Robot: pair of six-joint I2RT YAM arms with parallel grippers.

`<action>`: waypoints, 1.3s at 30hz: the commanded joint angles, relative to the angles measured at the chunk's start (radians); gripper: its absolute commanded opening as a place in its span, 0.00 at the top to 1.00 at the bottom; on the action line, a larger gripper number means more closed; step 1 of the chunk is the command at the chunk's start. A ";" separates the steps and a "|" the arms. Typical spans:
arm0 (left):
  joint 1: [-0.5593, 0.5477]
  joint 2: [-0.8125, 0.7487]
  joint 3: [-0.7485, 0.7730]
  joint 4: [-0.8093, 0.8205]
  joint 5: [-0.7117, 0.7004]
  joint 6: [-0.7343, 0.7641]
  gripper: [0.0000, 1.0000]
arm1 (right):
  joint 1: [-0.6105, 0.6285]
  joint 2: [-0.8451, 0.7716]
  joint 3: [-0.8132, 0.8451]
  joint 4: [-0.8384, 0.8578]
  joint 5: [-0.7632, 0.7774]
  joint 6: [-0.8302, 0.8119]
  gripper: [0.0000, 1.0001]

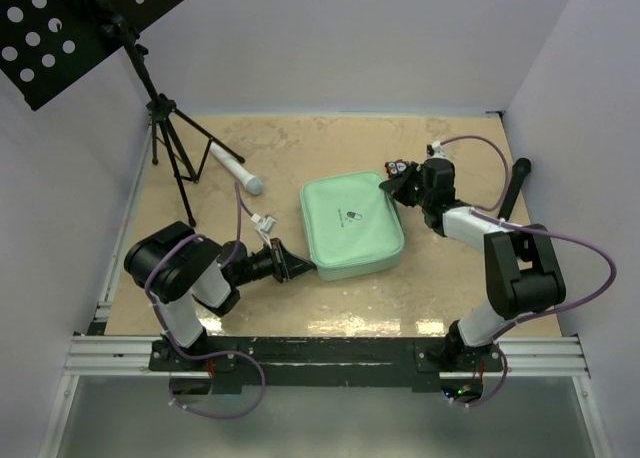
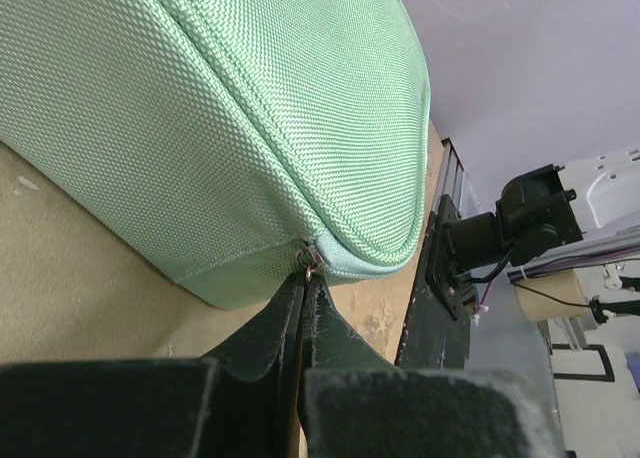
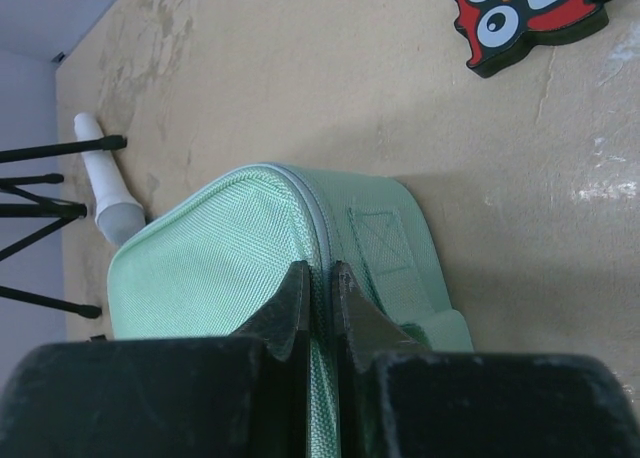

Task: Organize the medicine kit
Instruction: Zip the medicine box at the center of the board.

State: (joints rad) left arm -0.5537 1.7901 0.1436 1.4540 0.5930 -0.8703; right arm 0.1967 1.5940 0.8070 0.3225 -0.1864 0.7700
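Observation:
The mint-green medicine kit (image 1: 350, 228) lies zipped flat in the middle of the table. My left gripper (image 1: 300, 268) is at its near-left corner. In the left wrist view the left gripper (image 2: 305, 283) is shut on the small metal zipper pull (image 2: 311, 261) at the corner of the kit (image 2: 200, 108). My right gripper (image 1: 396, 190) is at the kit's far-right corner. In the right wrist view the right gripper (image 3: 318, 278) pinches the raised zip seam of the kit (image 3: 220, 268), beside a sewn strap tab (image 3: 385, 248).
A music stand on a tripod (image 1: 170, 148) fills the far left. A white-and-grey cylinder (image 1: 237, 168) lies beside it and a small white cable connector on the left gripper (image 1: 265, 220) sits left of the kit. A black-and-red owl gadget (image 3: 530, 13) lies behind the right gripper. White walls enclose the table.

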 commanded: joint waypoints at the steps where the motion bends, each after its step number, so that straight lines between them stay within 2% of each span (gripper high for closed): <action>1: -0.012 0.049 -0.130 0.444 -0.015 0.077 1.00 | -0.016 -0.003 0.050 0.001 0.048 -0.047 1.00; 4: -0.012 0.048 -0.111 0.444 -0.012 0.070 1.00 | 0.009 -0.058 0.080 -0.045 0.102 -0.098 0.60; 5: -0.014 0.046 -0.107 0.444 -0.012 0.068 1.00 | 0.029 -0.090 0.090 -0.075 0.134 -0.118 0.51; 6: -0.012 0.042 -0.101 0.444 -0.013 0.067 1.00 | 0.050 -0.118 0.109 -0.107 0.175 -0.132 0.44; 8: -0.014 0.043 -0.096 0.444 -0.010 0.065 1.00 | 0.092 -0.158 0.144 -0.172 0.246 -0.164 0.38; 10: -0.012 0.043 -0.095 0.444 -0.007 0.071 1.00 | 0.142 -0.198 0.182 -0.238 0.326 -0.198 0.36; 12: -0.012 0.043 -0.098 0.444 -0.001 0.091 1.00 | 0.205 -0.232 0.199 -0.281 0.334 -0.231 0.37; 16: -0.014 0.051 -0.098 0.444 0.024 0.180 1.00 | 0.297 -0.282 0.120 -0.273 0.190 -0.276 0.41; 22: -0.014 0.055 -0.084 0.444 0.021 0.249 1.00 | 0.352 -0.299 -0.046 -0.240 0.009 -0.287 0.49; 25: -0.014 0.026 -0.084 0.433 0.010 0.286 1.00 | 0.389 -0.403 -0.075 -0.270 0.039 -0.308 0.43; 29: -0.021 -0.061 -0.050 0.246 -0.012 0.397 1.00 | 0.399 -0.531 -0.097 -0.350 0.067 -0.311 0.37; 34: -0.071 -0.185 0.008 -0.048 -0.100 0.580 1.00 | 0.406 -0.606 -0.141 -0.387 0.047 -0.252 0.37; 39: -0.089 -0.248 0.011 -0.130 -0.166 0.629 1.00 | 0.411 -0.631 -0.216 -0.329 -0.059 -0.167 0.39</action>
State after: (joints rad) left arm -0.6281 1.5932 0.1360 1.3212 0.4999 -0.3706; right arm 0.5976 0.9718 0.6495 -0.0212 -0.1528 0.5297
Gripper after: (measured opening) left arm 0.018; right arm 0.621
